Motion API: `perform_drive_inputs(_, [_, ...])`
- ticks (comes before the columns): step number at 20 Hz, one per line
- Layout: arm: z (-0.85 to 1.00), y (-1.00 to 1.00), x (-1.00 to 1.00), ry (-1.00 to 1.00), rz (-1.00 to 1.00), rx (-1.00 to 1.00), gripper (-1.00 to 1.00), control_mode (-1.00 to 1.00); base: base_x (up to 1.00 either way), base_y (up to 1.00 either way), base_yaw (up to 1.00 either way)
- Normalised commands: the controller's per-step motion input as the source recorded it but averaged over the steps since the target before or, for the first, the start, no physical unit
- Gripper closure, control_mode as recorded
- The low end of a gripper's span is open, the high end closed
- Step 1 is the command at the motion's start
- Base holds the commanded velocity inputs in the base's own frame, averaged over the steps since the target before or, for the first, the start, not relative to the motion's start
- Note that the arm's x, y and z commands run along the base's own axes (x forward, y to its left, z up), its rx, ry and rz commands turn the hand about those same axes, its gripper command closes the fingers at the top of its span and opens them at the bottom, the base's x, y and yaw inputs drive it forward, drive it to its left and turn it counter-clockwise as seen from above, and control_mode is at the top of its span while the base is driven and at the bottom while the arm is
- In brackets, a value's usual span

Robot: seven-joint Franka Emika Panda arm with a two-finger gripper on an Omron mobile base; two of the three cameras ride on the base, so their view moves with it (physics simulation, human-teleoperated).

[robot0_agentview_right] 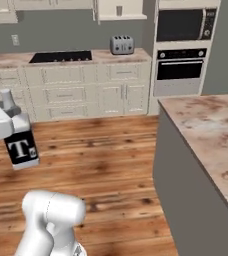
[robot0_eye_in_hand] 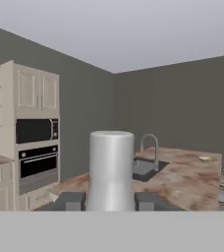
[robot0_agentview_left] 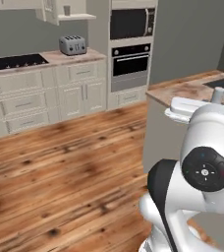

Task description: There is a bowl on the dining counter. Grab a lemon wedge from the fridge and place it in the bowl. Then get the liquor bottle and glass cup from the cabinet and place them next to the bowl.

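Kitchen seen past the arm, right side.
Dining counter (robot0_agentview_right: pixel 206 130) at right; liquor bottle (robot0_agentview_right: pixel 20 140) held at left; glass cup (robot0_agentview_right: pixel 119 10) on cabinet shelf (robot0_agentview_right: pixel 122 17); toaster (robot0_agentview_right: pixel 121 45) beside cooktop (robot0_agentview_right: pixel 61 56).

The bottle (robot0_eye_in_hand: pixel 111 170) is pale whitish-grey, flanked by dark grey fingertips (robot0_eye_in_hand: pixel 70 201). At three o'clock, the counter (robot0_eye_in_hand: pixel 182 179) is beige with brown marbling; its tap (robot0_eye_in_hand: pixel 151 147) is grey. At nine o'clock, the oven (robot0_eye_in_hand: pixel 37 165) is black and silver. Walls are grey-green, the floor (robot0_agentview_left: pixel 60 182) streaky brown wood.
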Motion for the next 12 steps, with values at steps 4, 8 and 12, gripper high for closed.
perform_drive_inputs(4, [0.00,0.00,0.00,0.00,0.00,0.00,1.00,1.00,-1.00,-0.75,0.00])
perform_drive_inputs(8, [0.00,0.00,0.00,0.00,0.00,0.00,1.00,1.00,-1.00,-0.91,0.00])
perform_drive_inputs(12, [0.00,0.00,0.00,0.00,0.00,0.00,1.00,1.00,-1.00,-0.99,0.01])
